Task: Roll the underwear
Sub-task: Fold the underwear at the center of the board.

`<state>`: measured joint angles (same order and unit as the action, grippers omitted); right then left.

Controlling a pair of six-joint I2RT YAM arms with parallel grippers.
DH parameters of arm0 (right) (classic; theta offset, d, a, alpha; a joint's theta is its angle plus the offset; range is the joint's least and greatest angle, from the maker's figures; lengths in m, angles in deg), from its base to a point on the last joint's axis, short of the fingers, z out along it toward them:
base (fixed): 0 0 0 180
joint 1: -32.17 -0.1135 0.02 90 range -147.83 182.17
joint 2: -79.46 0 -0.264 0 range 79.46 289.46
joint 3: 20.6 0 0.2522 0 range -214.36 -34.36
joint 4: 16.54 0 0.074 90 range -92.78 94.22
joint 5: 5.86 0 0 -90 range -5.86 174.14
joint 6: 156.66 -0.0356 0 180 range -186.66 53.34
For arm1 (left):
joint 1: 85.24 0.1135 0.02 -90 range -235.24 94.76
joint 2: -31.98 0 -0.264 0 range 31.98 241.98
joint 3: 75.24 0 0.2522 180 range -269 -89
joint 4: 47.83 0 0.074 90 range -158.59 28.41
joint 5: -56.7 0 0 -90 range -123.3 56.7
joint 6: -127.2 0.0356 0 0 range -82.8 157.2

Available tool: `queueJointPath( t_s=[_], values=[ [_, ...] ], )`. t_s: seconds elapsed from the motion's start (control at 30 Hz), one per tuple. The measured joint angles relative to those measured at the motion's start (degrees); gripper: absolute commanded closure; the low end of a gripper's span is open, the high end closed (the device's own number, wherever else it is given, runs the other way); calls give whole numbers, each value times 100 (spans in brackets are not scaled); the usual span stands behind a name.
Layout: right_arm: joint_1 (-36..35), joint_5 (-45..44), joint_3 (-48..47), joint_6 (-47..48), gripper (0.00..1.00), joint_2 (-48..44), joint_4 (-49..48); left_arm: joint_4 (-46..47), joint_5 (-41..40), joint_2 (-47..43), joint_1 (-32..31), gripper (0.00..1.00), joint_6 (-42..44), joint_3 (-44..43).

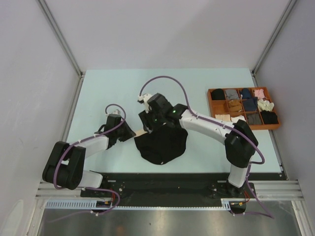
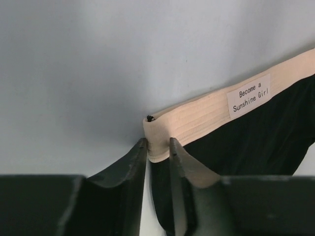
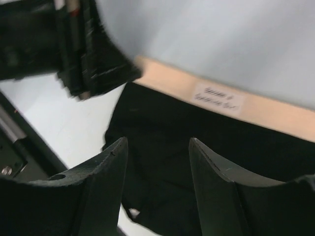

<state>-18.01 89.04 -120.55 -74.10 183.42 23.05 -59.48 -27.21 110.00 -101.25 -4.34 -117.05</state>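
Observation:
The black underwear (image 1: 162,145) lies spread on the table, its pale beige waistband (image 2: 206,115) along the far edge. My left gripper (image 1: 133,133) is shut on the waistband's left corner (image 2: 158,145), and the beige band is pinched between its fingers. My right gripper (image 1: 152,127) hovers over the black fabric (image 3: 162,123) with its jaws open and empty. The waistband label (image 3: 219,97) and the left gripper (image 3: 93,59) show in the right wrist view. No loose navy or rust-brown briefs are in view on the table.
A wooden divided tray (image 1: 210,102) at the right holds several rolled fabric items, among them navy (image 1: 249,102) and brown (image 1: 235,105) ones. A black rail runs along the table's near edge (image 1: 162,183). Grey walls enclose the left, back and right.

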Motion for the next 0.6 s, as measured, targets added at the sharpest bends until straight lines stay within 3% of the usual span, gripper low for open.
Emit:
queueJointPath(
  t_s=[0.07, 0.13, 0.4, 0.6],
  values=[
    [-321, -2, 105, -149, 45, 11, 0, 133, 0, 79, 0, 94, -13, 20],
    [-608, 9, 168, -254, 46, 55, -46, 208, 7, 149, 0, 99, -42, 24],
    [-1327, 175, 197, -614, 63, 632, -721, 507, 61, 173, 2, 100, -59, 136],
    [-1351, 87, 197, -651, 68, 944, -1213, 638, 129, 103, 46, 100, -175, 264]
  ],
)
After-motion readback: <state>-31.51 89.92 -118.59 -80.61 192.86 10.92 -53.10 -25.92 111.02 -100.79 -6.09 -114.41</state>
